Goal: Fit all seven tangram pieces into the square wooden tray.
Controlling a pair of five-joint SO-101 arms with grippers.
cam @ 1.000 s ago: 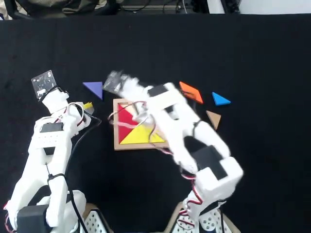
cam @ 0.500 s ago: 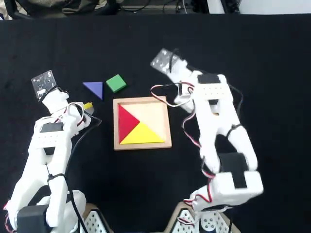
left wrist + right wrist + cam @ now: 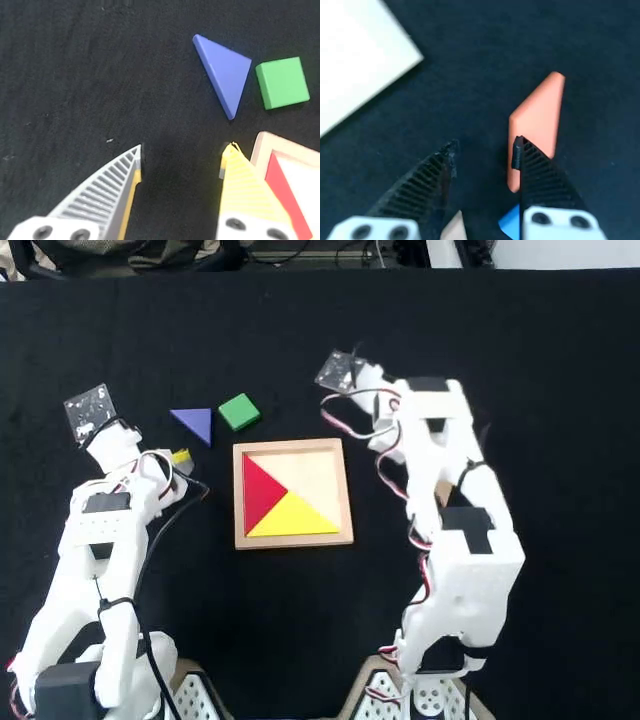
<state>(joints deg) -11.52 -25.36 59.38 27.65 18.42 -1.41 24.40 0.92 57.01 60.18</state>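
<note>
no readable text, labels or numbers on anything here.

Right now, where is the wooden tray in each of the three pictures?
High view: wooden tray mid-table, between the arms.
Left wrist view: its corner, beside the left gripper, red triangle inside.
Right wrist view: pale corner, across from the orange piece.
Shared landmark: its pale wood corner.
</note>
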